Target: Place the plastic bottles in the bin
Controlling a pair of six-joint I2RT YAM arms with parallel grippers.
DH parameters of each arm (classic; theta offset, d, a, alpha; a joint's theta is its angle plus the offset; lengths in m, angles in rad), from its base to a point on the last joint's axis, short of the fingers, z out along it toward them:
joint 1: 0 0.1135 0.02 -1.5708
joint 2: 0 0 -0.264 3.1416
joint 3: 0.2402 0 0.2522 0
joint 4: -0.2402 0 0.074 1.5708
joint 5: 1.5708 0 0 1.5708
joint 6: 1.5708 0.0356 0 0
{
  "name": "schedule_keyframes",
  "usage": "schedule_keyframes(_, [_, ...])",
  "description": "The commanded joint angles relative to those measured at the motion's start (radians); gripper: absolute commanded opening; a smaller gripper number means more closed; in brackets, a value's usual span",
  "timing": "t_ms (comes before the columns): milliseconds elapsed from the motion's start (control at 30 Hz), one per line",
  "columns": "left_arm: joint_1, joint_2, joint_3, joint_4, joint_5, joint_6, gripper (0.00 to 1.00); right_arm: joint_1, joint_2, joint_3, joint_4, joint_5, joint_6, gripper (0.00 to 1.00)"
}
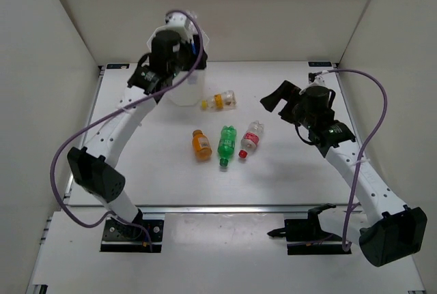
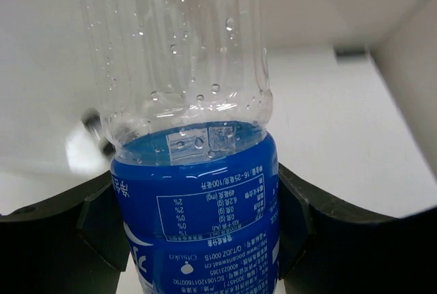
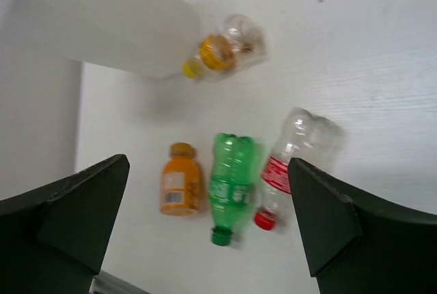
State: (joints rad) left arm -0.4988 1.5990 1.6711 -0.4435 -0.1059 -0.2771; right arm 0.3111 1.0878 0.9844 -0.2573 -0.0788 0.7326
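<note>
My left gripper [image 1: 176,62] is at the back of the table, against the translucent white bin [image 1: 186,95]. In the left wrist view it [image 2: 198,229] is shut on a clear bottle with a blue label [image 2: 198,198], held upside down between both fingers. My right gripper [image 1: 276,97] is open and empty above the table. Its wrist view [image 3: 208,171] looks down on the orange bottle [image 3: 180,185], the green bottle [image 3: 231,174] and the red-labelled bottle [image 3: 290,161], all lying side by side. The yellow-orange labelled bottle [image 3: 220,50] lies against the bin [image 3: 109,21]. No black-labelled bottle shows.
White walls close in the table on the left, back and right. In the top view the orange [image 1: 201,145], green [image 1: 226,142] and red-labelled [image 1: 250,137] bottles lie mid-table, and the yellow-orange labelled one [image 1: 222,101] lies right of the bin.
</note>
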Motion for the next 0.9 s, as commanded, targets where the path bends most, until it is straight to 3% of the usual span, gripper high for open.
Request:
schedule_keyframes(0, [0.043,0.088,0.284,-0.034,-0.123,0.058,0.18,-0.009,0.043,0.023,-0.126,0.051,-0.133,0.99])
schedule_keyframes(100, [0.068,0.205,0.477,-0.044,-0.127,0.062,0.22,-0.003,0.107,0.034,-0.192,0.13,-0.202,1.0])
schedule_keyframes(167, [0.08,0.271,0.528,-0.028,-0.185,0.04,0.22,0.006,0.156,0.043,-0.236,0.218,-0.225,0.99])
schedule_keyframes(333, [0.169,0.343,0.533,0.026,-0.179,-0.045,0.4,-0.004,0.182,0.034,-0.218,0.316,-0.301,0.99])
schedule_keyframes(400, [0.195,0.367,0.527,0.051,-0.196,-0.068,0.59,-0.035,0.191,0.039,-0.201,0.333,-0.314,1.0])
schedule_keyframes(433, [0.198,0.383,0.542,0.054,-0.186,-0.076,0.83,-0.036,0.184,0.042,-0.206,0.33,-0.329,0.99])
schedule_keyframes(467, [0.203,0.391,0.571,0.037,-0.172,-0.076,0.99,-0.058,0.184,0.045,-0.198,0.329,-0.346,1.0])
schedule_keyframes(667, [0.166,0.372,0.624,0.029,-0.176,-0.017,0.99,-0.049,0.184,0.045,-0.192,0.373,-0.412,0.99])
schedule_keyframes(767, [0.141,0.305,0.557,-0.007,-0.16,-0.013,0.99,-0.036,0.181,0.017,-0.18,0.355,-0.424,1.0])
schedule_keyframes(867, [0.103,0.181,0.398,-0.078,-0.118,-0.001,0.99,-0.041,0.158,0.001,-0.18,0.318,-0.409,0.99])
